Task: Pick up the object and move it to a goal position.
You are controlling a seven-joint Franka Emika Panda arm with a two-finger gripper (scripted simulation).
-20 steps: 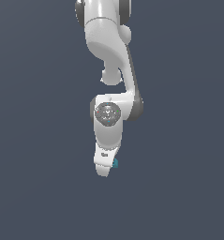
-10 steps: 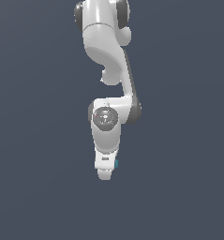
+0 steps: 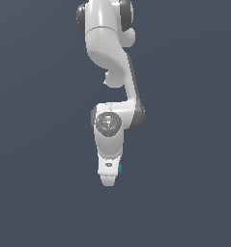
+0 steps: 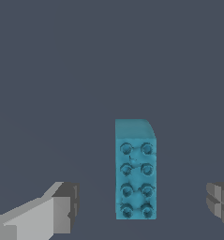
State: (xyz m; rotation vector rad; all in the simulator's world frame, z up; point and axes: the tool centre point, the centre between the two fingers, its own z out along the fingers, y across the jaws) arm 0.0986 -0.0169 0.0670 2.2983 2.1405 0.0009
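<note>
**The pincer hung wide open over the little blue block**

The white robot arm (image 3: 109,58) reached down from the top of the exterior view. At its low end was the pincer (image 3: 108,179), pointing down at the dark grey floor (image 3: 39,193).

In the exterior view only a tiny bit of the teal-blue block (image 3: 120,168) peeked out. It showed just at the edge of the pincer, on the exterior view's right. The rest of the block was hidden behind the white hand.

The wrist view showed much more. The block (image 4: 135,169) lay flat on the floor. It was longer than it was wide. Its top had eight small round bumps, set in two rows of four.

The pincer was released and spread wide. One finger (image 4: 62,208) was on one side of the block and the other finger (image 4: 220,202) was on the other side. Neither finger touched the block. There was bare floor between each finger and the block. The block sat a bit nearer to the first finger than to the second. Nothing was held in the pincer.
</note>
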